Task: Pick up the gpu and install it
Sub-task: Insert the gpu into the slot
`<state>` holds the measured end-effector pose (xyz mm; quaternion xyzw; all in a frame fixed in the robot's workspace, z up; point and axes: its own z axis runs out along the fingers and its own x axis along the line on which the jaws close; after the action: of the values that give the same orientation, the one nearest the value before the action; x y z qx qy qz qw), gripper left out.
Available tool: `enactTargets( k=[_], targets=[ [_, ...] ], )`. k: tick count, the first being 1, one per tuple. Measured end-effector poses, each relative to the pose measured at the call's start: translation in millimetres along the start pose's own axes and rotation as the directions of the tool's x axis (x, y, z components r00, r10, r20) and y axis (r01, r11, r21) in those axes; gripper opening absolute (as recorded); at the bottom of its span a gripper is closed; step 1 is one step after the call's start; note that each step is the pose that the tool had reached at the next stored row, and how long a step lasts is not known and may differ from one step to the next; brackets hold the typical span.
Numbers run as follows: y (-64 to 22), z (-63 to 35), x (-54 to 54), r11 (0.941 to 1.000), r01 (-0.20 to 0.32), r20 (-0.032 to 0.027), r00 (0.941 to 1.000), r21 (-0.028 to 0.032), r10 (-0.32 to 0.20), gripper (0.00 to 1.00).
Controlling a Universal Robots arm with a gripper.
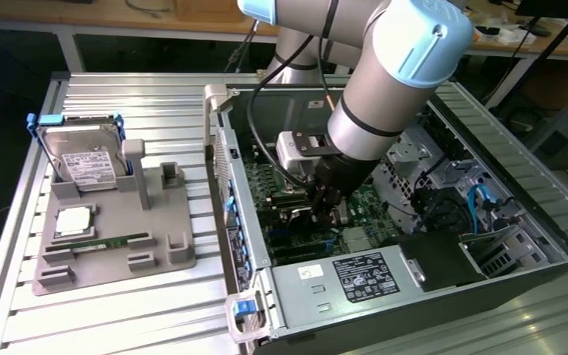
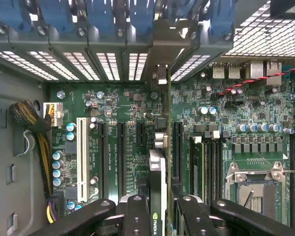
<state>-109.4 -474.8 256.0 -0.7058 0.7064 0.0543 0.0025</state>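
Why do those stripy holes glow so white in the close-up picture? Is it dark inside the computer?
Wrist view: light behind the slotted metal back covers washes them out white; the thin dark gpu card in the black hand looks dim. Exterior view: the big grey arm shades the green motherboard; the ribbed silver table looks bright.

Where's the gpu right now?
In the wrist view the gpu is clamped edge-on between the fingers, over the motherboard. In the exterior view that is inside the computer case, to the exterior view's right of the grey parts holder.
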Motion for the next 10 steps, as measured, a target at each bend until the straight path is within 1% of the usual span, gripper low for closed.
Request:
enactTargets(
  k=[10],
  targets=[
    [0.0,-0.1,0.0,1.0,0.0,-0.0001,1.0,0.0,0.0,0.27]
  ],
)
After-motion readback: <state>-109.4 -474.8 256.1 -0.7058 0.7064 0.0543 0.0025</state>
